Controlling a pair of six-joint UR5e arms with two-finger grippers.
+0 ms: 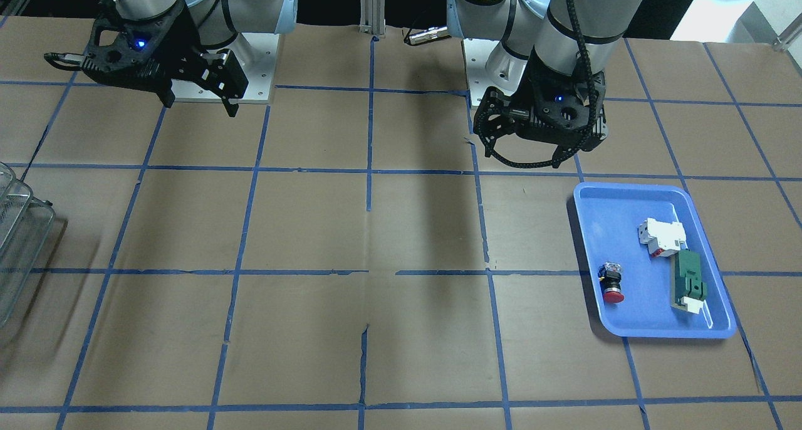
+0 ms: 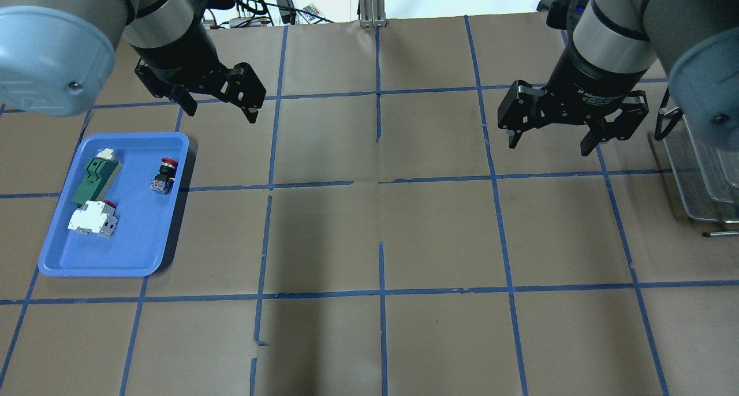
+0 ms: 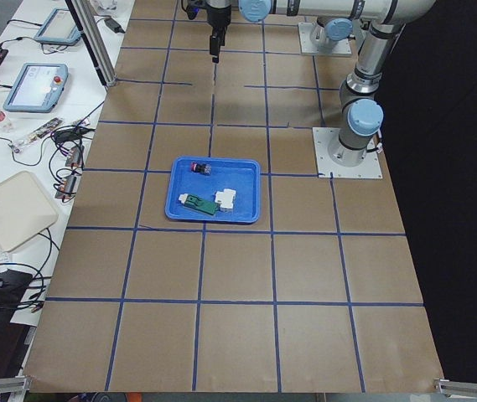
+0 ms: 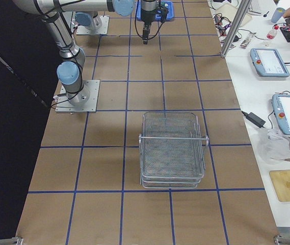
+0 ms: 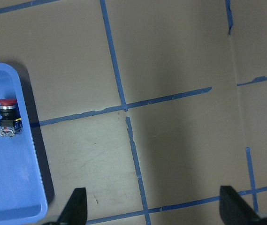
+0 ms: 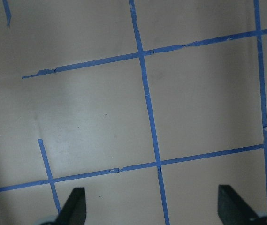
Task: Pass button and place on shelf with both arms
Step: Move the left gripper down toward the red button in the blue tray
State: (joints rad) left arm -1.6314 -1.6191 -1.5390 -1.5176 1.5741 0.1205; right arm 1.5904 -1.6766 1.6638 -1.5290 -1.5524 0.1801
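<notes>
The pick-up is judged to be the step in hand, with no pass and no placing done yet. The left gripper (image 2: 222,106) is held above the table with its fingers spread wide and nothing between them. The right gripper (image 2: 548,146) is likewise held high, its jaws parted and empty.

The button (image 2: 163,175) is seen lying on its side in the blue tray (image 2: 109,269), close to the tray wall nearest the left gripper. Relative to that gripper it lies lower down and off to the outer side, beyond the left finger (image 5: 75,206) in the wrist view and not between the two. It is well apart from the right gripper, and the shelf (image 2: 701,171) stands just beyond that gripper's outer side.

A sideways shift and a descent would be called for next, so that the black body is straddled before the fingers are closed
</notes>
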